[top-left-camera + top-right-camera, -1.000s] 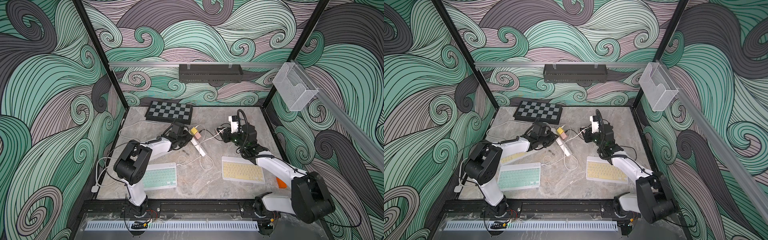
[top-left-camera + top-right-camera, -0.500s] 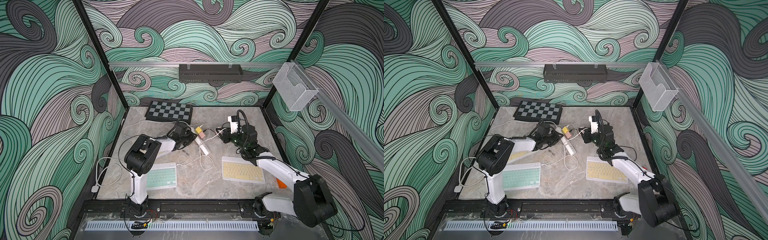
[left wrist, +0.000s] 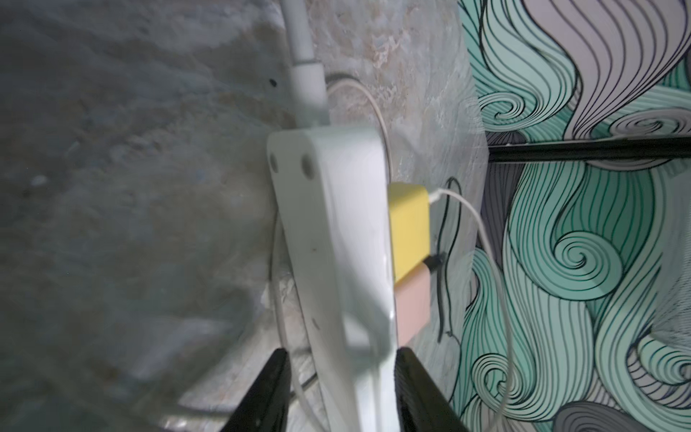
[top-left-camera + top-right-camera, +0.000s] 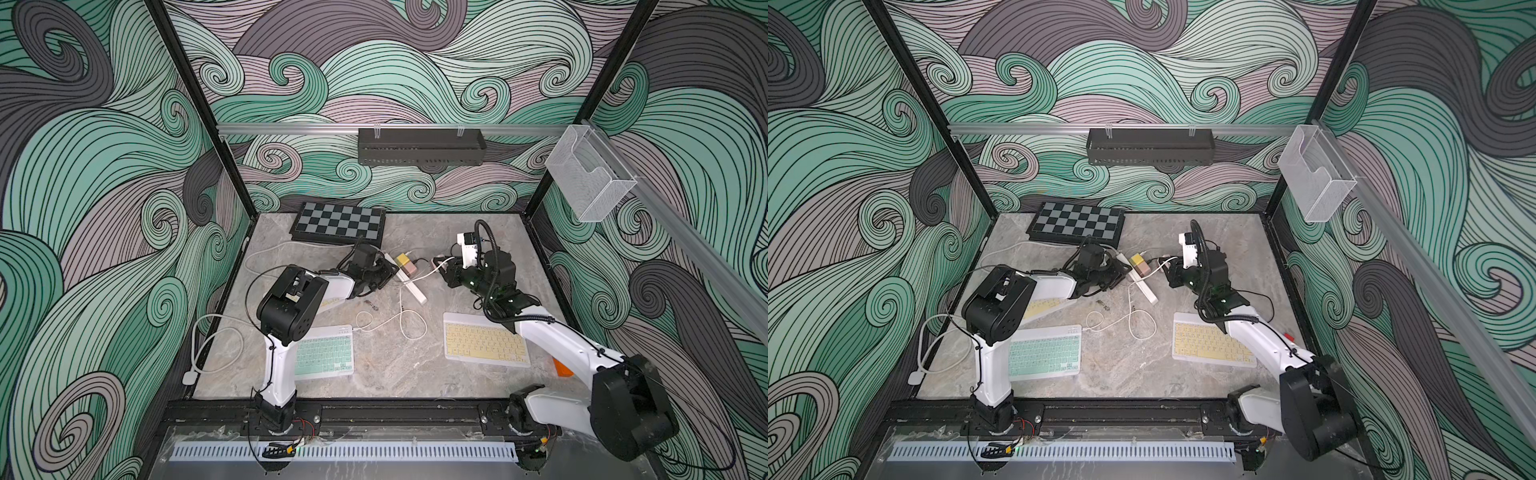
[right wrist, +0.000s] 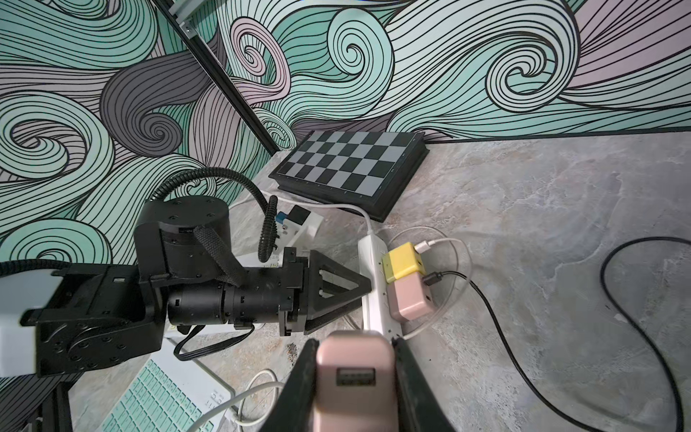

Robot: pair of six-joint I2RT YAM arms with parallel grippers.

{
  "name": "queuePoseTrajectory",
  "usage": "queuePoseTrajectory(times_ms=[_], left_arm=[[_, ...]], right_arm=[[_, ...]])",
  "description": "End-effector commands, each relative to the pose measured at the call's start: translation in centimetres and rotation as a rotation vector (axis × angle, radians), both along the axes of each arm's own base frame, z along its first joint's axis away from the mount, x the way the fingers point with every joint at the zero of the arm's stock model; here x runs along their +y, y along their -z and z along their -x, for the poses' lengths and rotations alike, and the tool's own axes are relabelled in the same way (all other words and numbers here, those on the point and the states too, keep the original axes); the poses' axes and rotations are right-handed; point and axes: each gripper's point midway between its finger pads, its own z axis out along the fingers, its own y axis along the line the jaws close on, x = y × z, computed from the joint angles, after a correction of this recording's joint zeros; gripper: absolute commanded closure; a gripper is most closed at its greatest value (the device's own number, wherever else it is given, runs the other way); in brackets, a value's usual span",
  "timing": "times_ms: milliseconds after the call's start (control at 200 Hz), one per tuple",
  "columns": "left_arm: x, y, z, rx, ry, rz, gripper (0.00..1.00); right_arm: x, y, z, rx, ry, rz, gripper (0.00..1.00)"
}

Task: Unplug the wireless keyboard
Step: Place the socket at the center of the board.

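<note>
Clenching a pink charger (image 5: 355, 392), the right pincer (image 5: 355, 342) hovers beside the white power strip (image 5: 375, 303). Around that strip the left pincer (image 3: 342, 351) stands released, one finger (image 3: 269, 392) clear of it. Near the counter (image 4: 395, 374) front lies the mint keyboard (image 4: 324, 353), a white cable (image 4: 400, 309) reaching its back corner.

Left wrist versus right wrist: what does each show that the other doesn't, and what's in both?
Left wrist only: the power strip close up, two holes near its corded end, and a gap beside one finger.
Right wrist only: a held charger clamped in the right gripper, its USB port empty; chessboard; mint keyboard.
Both: left gripper at the strip, yellow charger with white cable, pink charger with black cable.
</note>
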Motion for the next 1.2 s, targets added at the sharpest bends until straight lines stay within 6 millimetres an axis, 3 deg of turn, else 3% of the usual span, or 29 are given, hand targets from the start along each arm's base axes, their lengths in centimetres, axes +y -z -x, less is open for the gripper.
queuePoseTrajectory(times_ms=[0,105,350,485,610,670,735,785,966,1056,1191], left_arm=[[-0.8,-4.0,-0.2,-0.076,0.053,-0.004,0.47],[-0.5,-5.4,0.1,-0.101,0.071,-0.028,0.37],[1.3,-9.1,2.3,-0.166,0.127,-0.123,0.33],[3.4,-10.5,5.5,-0.217,0.211,-0.242,0.37],[1.8,-12.1,10.0,-0.343,0.499,-0.231,0.51],[0.7,-12.4,12.2,-0.389,0.608,-0.252,0.48],[-0.3,-12.3,13.5,-0.419,0.660,-0.263,0.37],[-1.0,-12.0,13.7,-0.421,0.668,-0.258,0.31],[-2.3,-10.4,12.7,-0.410,0.667,-0.272,0.29],[-3.0,-11.9,12.4,-0.441,0.691,-0.262,0.31],[-3.2,-14.3,12.6,-0.509,0.714,-0.257,0.30]], right_arm=[[-0.8,-0.4,-0.2,-0.012,0.044,0.019,1.00],[-1.4,-0.2,-0.3,0.001,0.071,0.016,1.00],[-2.8,0.2,-0.4,0.052,0.130,0.021,1.00],[-3.3,-0.2,-0.2,0.067,0.141,0.010,1.00],[-3.4,-0.2,-0.2,0.081,0.146,0.003,1.00],[-3.4,0.2,-0.3,0.089,0.149,0.001,1.00],[-3.2,0.6,-0.3,0.095,0.135,-0.002,1.00],[-2.8,0.6,-0.2,0.093,0.114,-0.013,1.00],[-1.2,0.6,0.7,0.135,0.016,-0.046,1.00],[0.4,0.4,1.8,0.143,-0.101,-0.059,1.00],[0.9,0.7,2.0,0.136,-0.120,-0.039,1.00]])
